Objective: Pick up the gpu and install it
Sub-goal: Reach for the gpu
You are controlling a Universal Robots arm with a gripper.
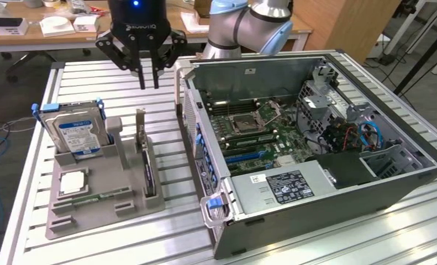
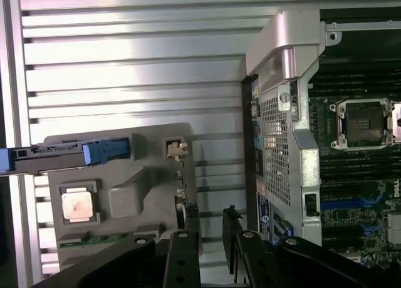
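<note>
The gripper [image 1: 149,84] hangs above the gap between the tray [image 1: 133,208] and the case, part-open and empty. The gpu [image 1: 147,165] stands on edge in the tray, not yet picked up or installed. Also in the tray are a hard drive [image 1: 74,132], a CPU [image 1: 70,182] and a memory stick [image 1: 93,196]. The case [image 1: 410,176] beside the tray lies open.

a slatted metal table [image 1: 93,77] carries two things. a grey holder tray [image 1: 133,207] lies to one side of the fingers [image 1: 141,77], toward the exterior view's left. an open computer case [image 1: 336,204] stands on their other side, with bare slats below them.
</note>
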